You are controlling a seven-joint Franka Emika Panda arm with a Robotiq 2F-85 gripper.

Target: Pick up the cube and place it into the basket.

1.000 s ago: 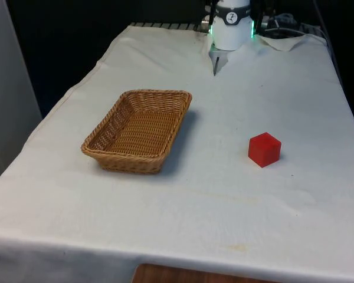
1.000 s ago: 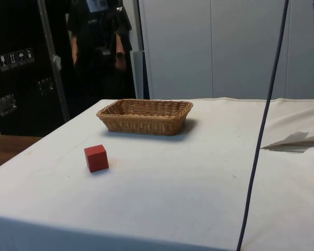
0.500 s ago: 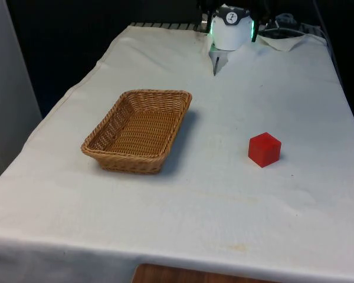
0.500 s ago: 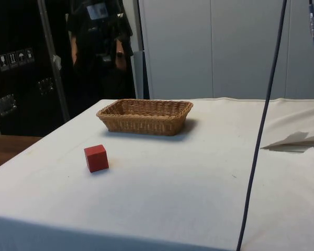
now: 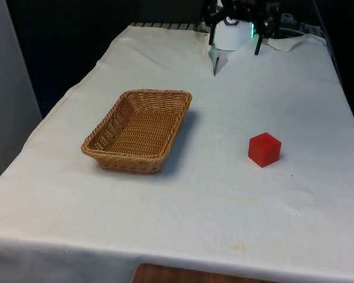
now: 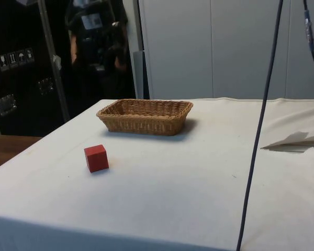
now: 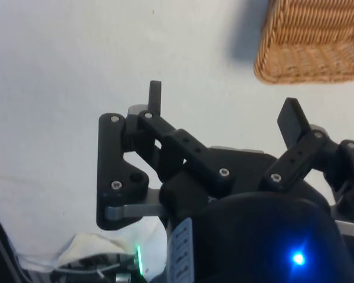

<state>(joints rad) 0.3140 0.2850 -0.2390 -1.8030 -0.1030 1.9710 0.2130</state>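
The red cube (image 5: 264,149) sits alone on the white cloth (image 5: 224,194), well apart from the wicker basket (image 5: 138,130). Far back, the gripper (image 7: 223,112) hangs spread wide, holding nothing. From the side, a person (image 6: 97,36) wears an unreadable badge.

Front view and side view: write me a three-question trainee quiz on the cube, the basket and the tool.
1. True or false: the red cube already lies inside the basket.
2. In the front view, the cube sits on which side of the basket? A) the front view's left B) the front view's right C) behind it
3. Fill in: in the wrist view the tool has its two fingers spread apart, with ____ between them.

Key: 1 false, the cube rests on the white cloth, apart from the basket. 2 B. 3 nothing.
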